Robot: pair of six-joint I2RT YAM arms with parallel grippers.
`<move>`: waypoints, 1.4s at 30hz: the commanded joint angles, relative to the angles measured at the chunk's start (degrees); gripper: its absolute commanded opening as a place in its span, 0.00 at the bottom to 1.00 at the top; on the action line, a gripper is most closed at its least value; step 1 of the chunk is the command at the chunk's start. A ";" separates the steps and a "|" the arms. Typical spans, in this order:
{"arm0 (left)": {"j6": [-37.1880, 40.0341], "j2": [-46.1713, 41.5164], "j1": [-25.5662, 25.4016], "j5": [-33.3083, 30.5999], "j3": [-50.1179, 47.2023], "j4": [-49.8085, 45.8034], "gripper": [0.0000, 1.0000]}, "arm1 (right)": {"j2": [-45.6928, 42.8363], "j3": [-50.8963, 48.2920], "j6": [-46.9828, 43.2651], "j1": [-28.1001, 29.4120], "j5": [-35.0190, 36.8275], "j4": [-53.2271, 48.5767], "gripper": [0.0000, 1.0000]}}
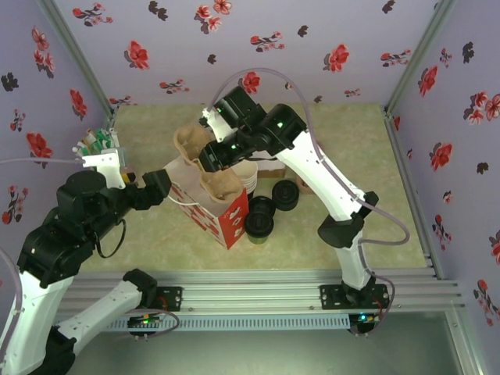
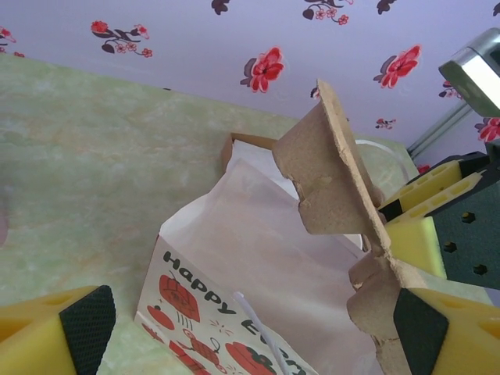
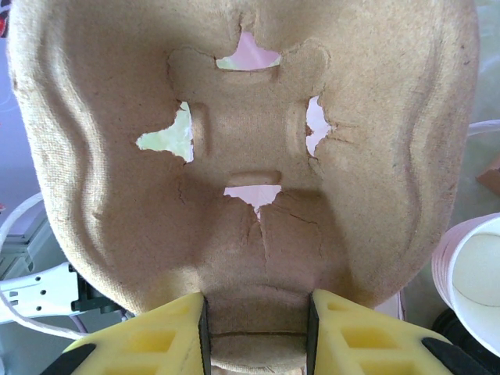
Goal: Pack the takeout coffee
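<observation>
Pulp cup carrier (image 3: 250, 156) clamped in right gripper (image 3: 256, 312), held over paper bag (image 1: 226, 219).
Left gripper (image 2: 254, 320) spread wide at the bag; dark round pieces (image 1: 258, 223) just right of bag, stacked coffee cups distinguishable beside them.

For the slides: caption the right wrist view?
Right gripper clamps a pulp cup carrier by its edge; stacked cups at lower right.

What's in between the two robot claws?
A brown cardboard cup tray, standing over the open paper bag. In the top view, both sit between the left claw and the right claw, which pinches the tray.
</observation>
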 commanded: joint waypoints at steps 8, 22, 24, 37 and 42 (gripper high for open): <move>-0.48 0.51 0.46 -2.51 -0.83 0.60 0.94 | 3.65 1.94 -2.43 1.11 2.35 -3.36 0.33; -0.83 1.22 0.48 -2.49 -1.63 1.13 0.94 | 5.72 3.68 -3.35 2.19 5.57 -4.84 0.32; -0.83 1.25 0.48 -2.55 -1.54 1.14 0.94 | 5.35 4.65 -3.18 2.19 6.33 -4.82 0.32; -1.31 1.44 0.46 -2.03 -1.53 1.13 0.93 | 2.20 5.14 -3.15 2.03 8.62 -0.39 0.34; -1.43 1.46 0.45 -2.00 -1.46 1.13 0.93 | 3.01 5.10 -3.09 1.65 8.53 0.31 0.33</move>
